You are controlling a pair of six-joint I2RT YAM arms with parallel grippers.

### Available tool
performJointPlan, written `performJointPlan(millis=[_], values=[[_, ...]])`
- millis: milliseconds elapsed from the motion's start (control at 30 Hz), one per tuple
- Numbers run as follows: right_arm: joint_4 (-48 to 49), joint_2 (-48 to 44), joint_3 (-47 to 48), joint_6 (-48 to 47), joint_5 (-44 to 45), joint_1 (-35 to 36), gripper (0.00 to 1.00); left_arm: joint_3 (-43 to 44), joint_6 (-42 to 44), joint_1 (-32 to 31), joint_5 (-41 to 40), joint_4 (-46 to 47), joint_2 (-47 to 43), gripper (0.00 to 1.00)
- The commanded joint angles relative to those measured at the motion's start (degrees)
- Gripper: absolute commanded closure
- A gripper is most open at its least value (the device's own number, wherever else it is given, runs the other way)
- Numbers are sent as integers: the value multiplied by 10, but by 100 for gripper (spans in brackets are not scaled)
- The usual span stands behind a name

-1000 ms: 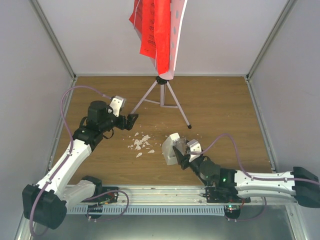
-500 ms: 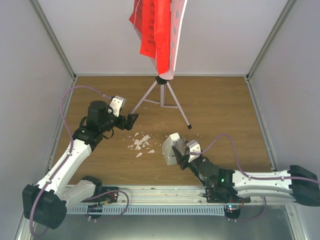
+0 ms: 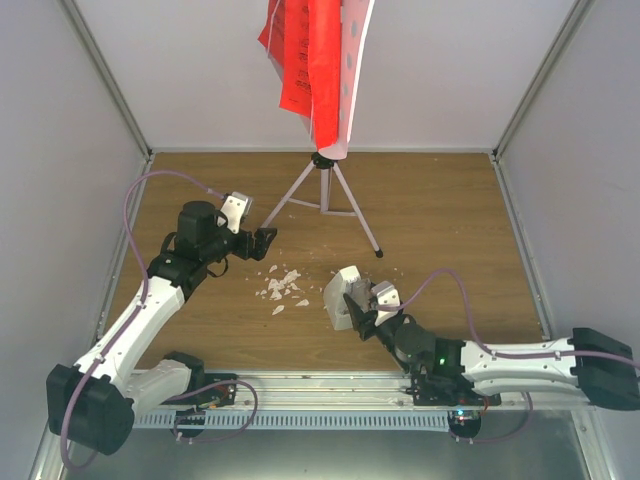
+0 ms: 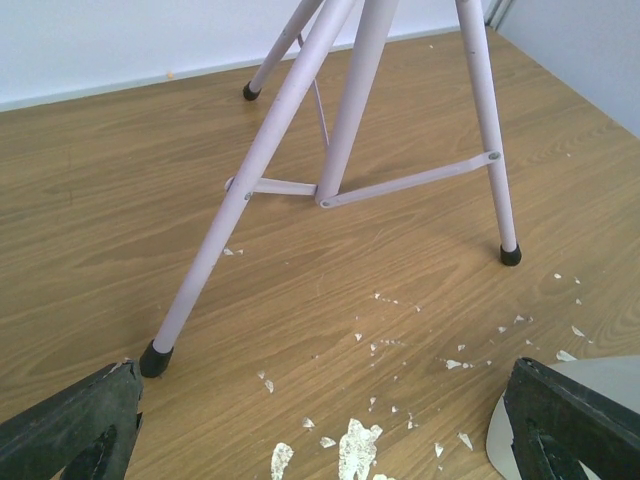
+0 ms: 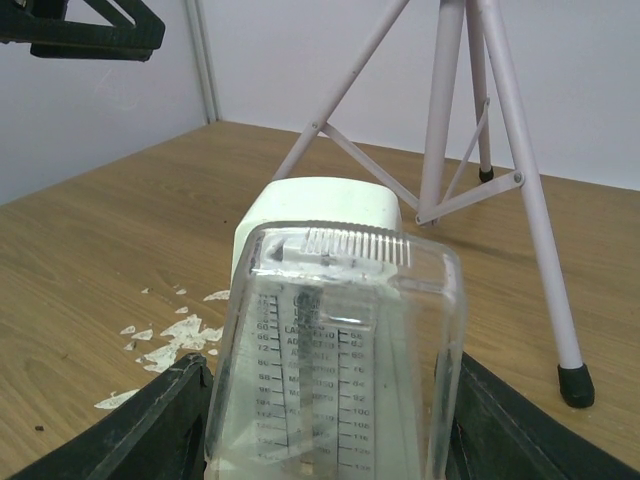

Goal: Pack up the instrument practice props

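The music stand's pale perforated plate (image 3: 356, 70) stands at the back on pale lilac tripod legs (image 3: 325, 190), with red ribbed sheets (image 3: 310, 60) hanging over its front. The white metronome (image 3: 343, 297) sits near the table's middle front. My right gripper (image 3: 362, 305) is shut on it from the near side. In the right wrist view its clear scaled cover (image 5: 335, 330) fills the space between both fingers (image 5: 165, 425). My left gripper (image 3: 265, 240) stands open, with nothing in it, just left of the near-left tripod foot (image 4: 155, 358).
Small white crumbs (image 3: 282, 285) lie scattered on the wooden table between the two grippers, also under the left gripper (image 4: 355, 445). Grey walls enclose the table on three sides. A metal rail (image 3: 320, 385) runs along the near edge.
The right arm's elbow and forearm have slid slightly left and up in the picture. The metronome and the right gripper have barely shifted. The left arm has not moved.
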Motion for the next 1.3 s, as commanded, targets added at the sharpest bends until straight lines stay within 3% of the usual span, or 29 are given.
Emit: performJointPlan(millis=[0,400,1267], values=[[50,7,-10,2,25,7,43,-3,8,4,-1,24,1,1],[105,39,-11,-59,26,7,43,-2,9,4,0,24,3,1],[165,80,-23,-75,9,7,43,-2,9,4,3,25,8,1]])
